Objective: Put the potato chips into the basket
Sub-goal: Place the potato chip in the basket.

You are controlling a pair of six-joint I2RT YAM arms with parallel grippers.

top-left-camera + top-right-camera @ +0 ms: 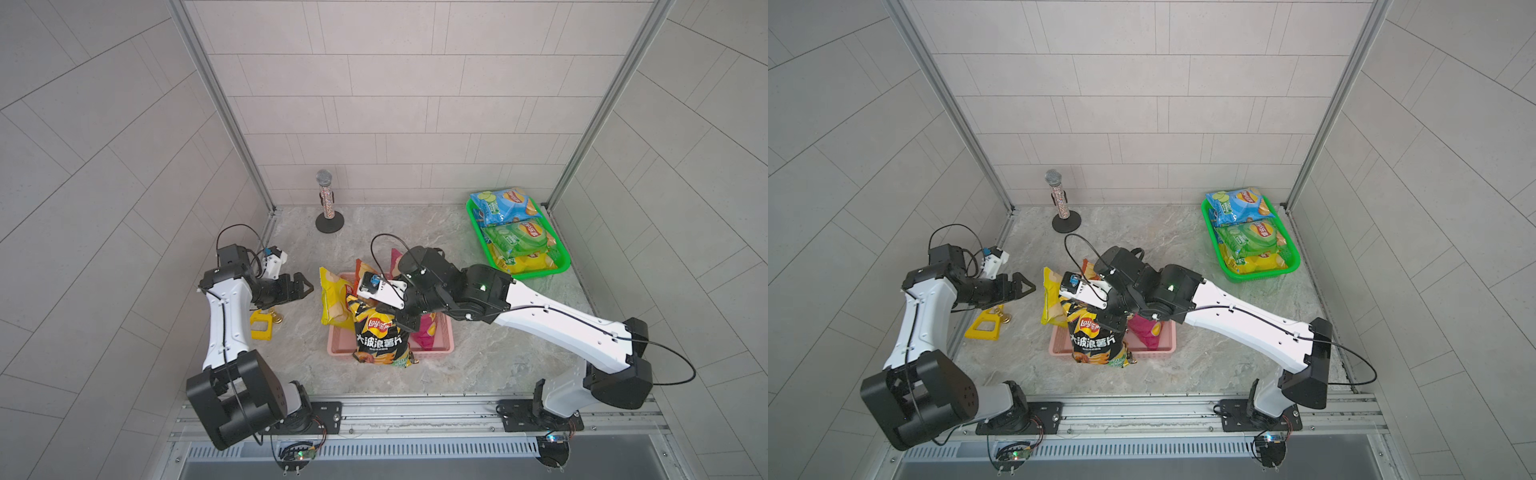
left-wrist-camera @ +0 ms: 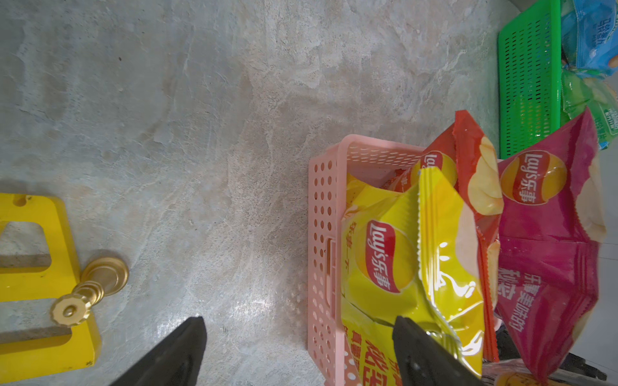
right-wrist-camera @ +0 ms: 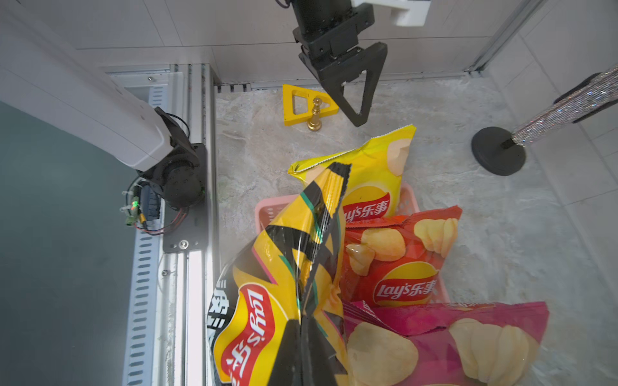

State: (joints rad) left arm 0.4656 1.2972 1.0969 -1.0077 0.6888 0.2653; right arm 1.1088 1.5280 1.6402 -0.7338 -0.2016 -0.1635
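Note:
My right gripper (image 1: 405,322) is shut on the top edge of a black Lay's potato chips bag (image 1: 378,336) (image 3: 267,300), which hangs over the front rim of the pink basket (image 1: 436,353). In that basket stand a yellow bag (image 1: 332,299) (image 2: 384,260), a red bag (image 3: 394,254) and a magenta bag (image 1: 426,332) (image 3: 451,344). My left gripper (image 1: 305,286) (image 2: 299,331) is open just left of the basket, with one fingertip over the yellow bag and nothing held.
A green basket (image 1: 557,270) at the back right holds blue (image 1: 503,205), green (image 1: 519,239) and yellow (image 1: 523,262) bags. A glittery microphone (image 1: 326,199) stands at the back. A yellow triangular frame (image 1: 262,326) and a gold peg (image 2: 90,290) lie under the left arm.

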